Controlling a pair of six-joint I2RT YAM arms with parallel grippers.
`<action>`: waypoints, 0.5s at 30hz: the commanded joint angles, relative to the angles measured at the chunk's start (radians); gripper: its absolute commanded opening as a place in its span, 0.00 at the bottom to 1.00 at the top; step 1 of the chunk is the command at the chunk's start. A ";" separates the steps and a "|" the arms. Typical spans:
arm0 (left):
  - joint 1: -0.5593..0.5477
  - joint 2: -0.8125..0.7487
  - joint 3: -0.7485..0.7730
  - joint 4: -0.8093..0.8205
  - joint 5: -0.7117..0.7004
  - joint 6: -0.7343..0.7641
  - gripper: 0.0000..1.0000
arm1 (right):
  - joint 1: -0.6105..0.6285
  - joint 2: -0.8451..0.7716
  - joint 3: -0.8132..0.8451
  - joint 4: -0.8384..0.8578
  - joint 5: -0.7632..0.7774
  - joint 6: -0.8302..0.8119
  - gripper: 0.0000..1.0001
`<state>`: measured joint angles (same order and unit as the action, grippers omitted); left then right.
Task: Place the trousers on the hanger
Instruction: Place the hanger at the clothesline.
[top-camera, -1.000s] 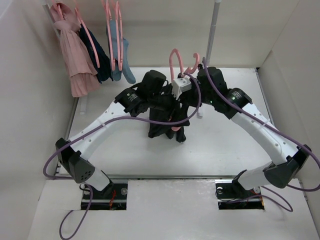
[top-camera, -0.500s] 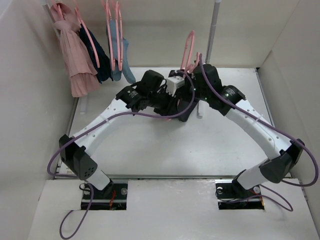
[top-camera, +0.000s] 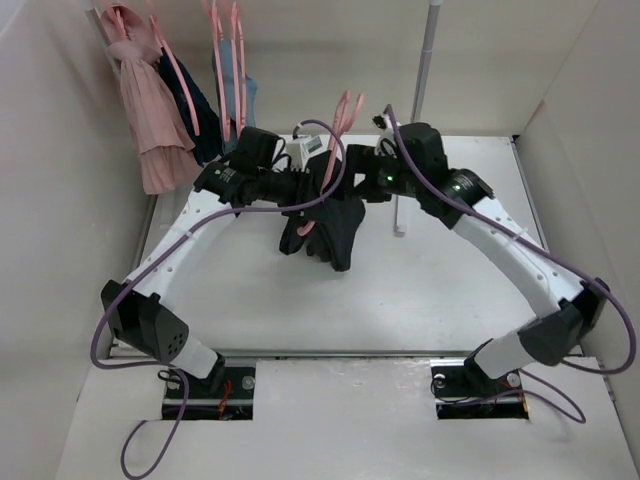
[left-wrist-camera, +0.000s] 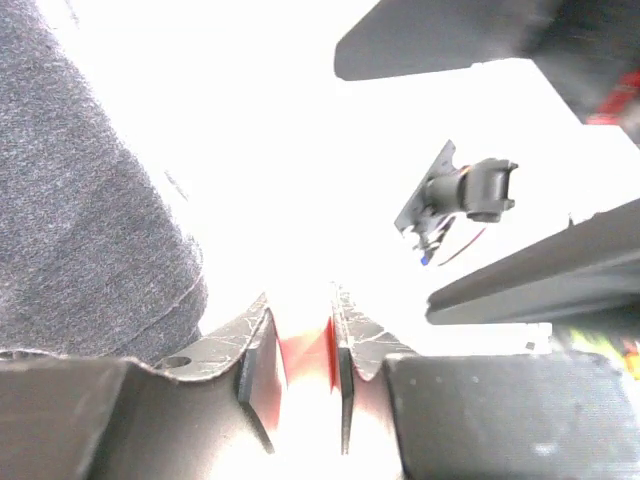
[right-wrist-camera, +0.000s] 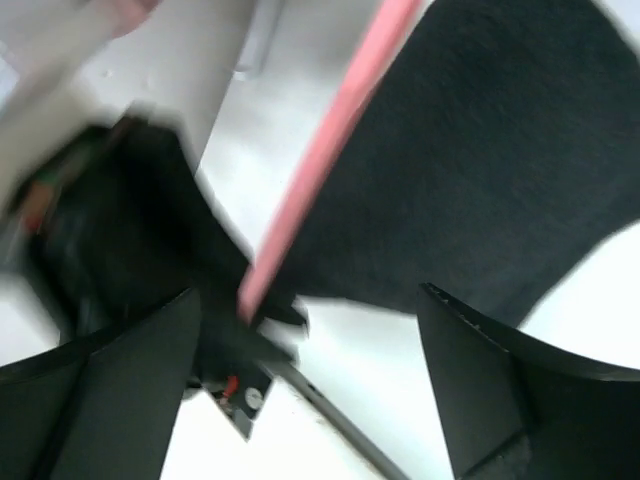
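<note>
Both arms are meeting over the table's (top-camera: 430, 290) far middle, elbows bowed outward.
The left gripper (left-wrist-camera: 303, 325) is clamping the hanger (right-wrist-camera: 330, 140) (only its own wrist view is showing that pinched pink sliver); the right gripper (right-wrist-camera: 308, 300) is gaping, released, around the bar. The trousers (top-camera: 330, 225) are dangling from the hanger.

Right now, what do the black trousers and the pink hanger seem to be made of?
The trousers look like soft matte black fabric: limp folds, fine fuzzy surface. The hanger is probably smooth pink plastic: thin, rigid, evenly coloured.
</note>
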<state>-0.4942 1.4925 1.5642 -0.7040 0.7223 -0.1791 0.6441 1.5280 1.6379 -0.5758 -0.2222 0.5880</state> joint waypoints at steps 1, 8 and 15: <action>0.066 -0.040 0.013 0.140 0.153 -0.031 0.00 | -0.038 -0.152 -0.067 0.076 -0.066 -0.152 0.94; 0.098 -0.011 0.036 0.228 0.195 -0.115 0.00 | 0.116 -0.342 -0.431 0.227 0.202 -0.379 0.99; 0.098 -0.011 0.085 0.258 0.186 -0.157 0.00 | 0.279 -0.395 -0.598 0.557 0.417 -0.465 0.99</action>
<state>-0.3969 1.5139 1.5661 -0.6064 0.8425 -0.3355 0.9073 1.1454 1.0302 -0.2520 0.0666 0.2005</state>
